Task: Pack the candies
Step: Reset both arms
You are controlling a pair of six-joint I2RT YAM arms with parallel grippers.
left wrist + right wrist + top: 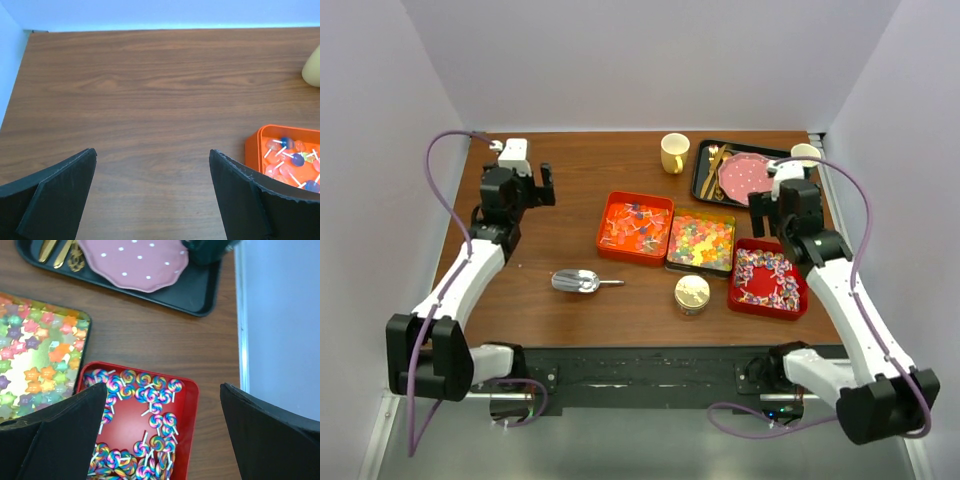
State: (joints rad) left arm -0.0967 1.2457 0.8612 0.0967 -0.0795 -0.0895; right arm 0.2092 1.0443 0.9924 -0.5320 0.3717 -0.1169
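Note:
Three trays of candies sit mid-table. An orange tray (635,227) holds orange-red and blue lollipops and also shows in the left wrist view (287,157). A black tray of glossy star gummies (701,241) stands beside it, seen in the right wrist view too (37,355). A red tray of swirl lollipops (767,279) lies below my right gripper (162,427). My right gripper (775,208) is open and empty above that tray's far edge. My left gripper (525,187) is open and empty over bare wood at the far left (152,187).
A metal scoop (578,281) lies left of a small gold-lidded tin (692,293) near the front. A yellow mug (674,152) stands at the back. A black tray (705,185) holds a pink dotted plate (746,176) and gold cutlery (712,165). A dark green cup (805,153) is at the far right.

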